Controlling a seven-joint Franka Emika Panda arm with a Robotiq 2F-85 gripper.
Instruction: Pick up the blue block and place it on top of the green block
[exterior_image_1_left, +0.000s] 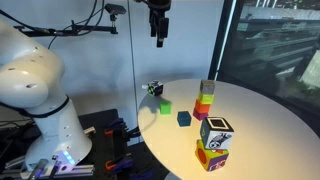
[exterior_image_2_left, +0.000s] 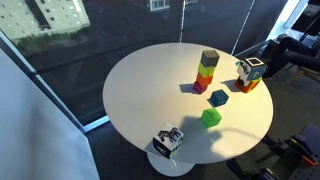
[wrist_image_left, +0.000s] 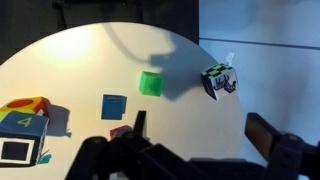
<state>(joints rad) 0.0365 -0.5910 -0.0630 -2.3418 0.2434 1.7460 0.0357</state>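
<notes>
The small dark blue block sits on the round white table, also seen in an exterior view and in the wrist view. The lime-green block lies a little apart from it, toward the table's edge; it also shows in an exterior view and in the wrist view. My gripper hangs high above the table, open and empty; its fingers frame bare table in the wrist view.
A multicoloured block tower stands near the table's middle. Two stacked large patterned cubes stand near the table's rim. A small dark cube with white-green markings sits at the table's edge. Glass windows line one side of the table.
</notes>
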